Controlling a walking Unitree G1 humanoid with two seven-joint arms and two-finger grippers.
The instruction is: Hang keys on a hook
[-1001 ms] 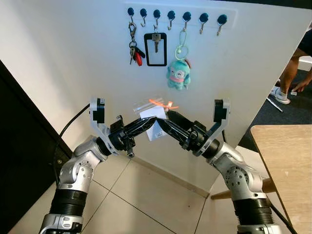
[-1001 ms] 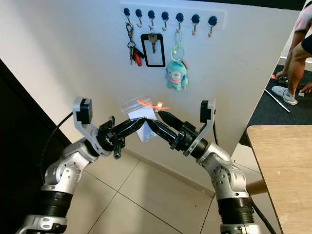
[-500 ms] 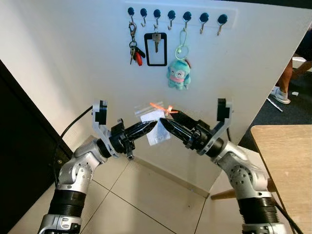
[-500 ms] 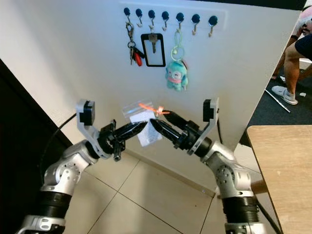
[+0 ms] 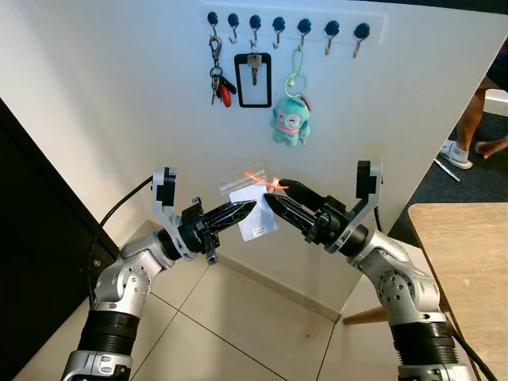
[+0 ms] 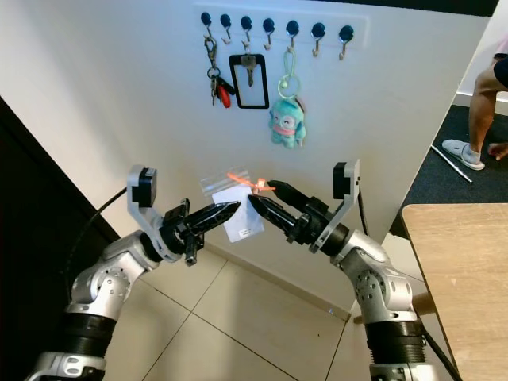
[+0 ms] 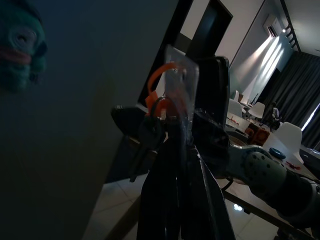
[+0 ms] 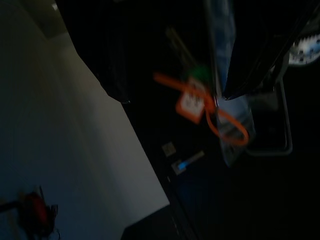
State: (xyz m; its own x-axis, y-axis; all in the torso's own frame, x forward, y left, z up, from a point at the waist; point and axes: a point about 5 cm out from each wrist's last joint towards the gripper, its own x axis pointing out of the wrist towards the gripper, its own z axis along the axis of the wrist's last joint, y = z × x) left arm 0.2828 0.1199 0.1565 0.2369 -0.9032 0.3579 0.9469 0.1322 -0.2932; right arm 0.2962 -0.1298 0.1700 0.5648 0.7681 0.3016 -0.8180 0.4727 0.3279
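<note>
A clear plastic bag [image 5: 255, 216] with a white card and an orange tie [image 5: 258, 175] hangs in front of the white wall, between my two grippers. My left gripper [image 5: 251, 207] is shut on the middle of the bag. In the left wrist view, dark keys [image 7: 150, 135] show beside the bag [image 7: 181, 80]. My right gripper [image 5: 274, 193] stands open at the bag's tied corner, one finger on each side of it. The hook rail [image 5: 286, 24] is above, with bare hooks [image 5: 331, 32] among its several hooks.
On the rail hang a key bunch with a red fob [image 5: 217, 79], a key in a black frame [image 5: 253, 79] and a teal plush [image 5: 290, 121]. A wooden table [image 5: 468, 262] stands at the right, a person's leg [image 5: 475, 119] behind it. A dark panel [image 5: 32, 238] borders the left.
The two grippers, crossed over the bag a second ago, have drawn apart so their tips no longer overlap. The bag has shifted slightly right. The person's leg has moved.
</note>
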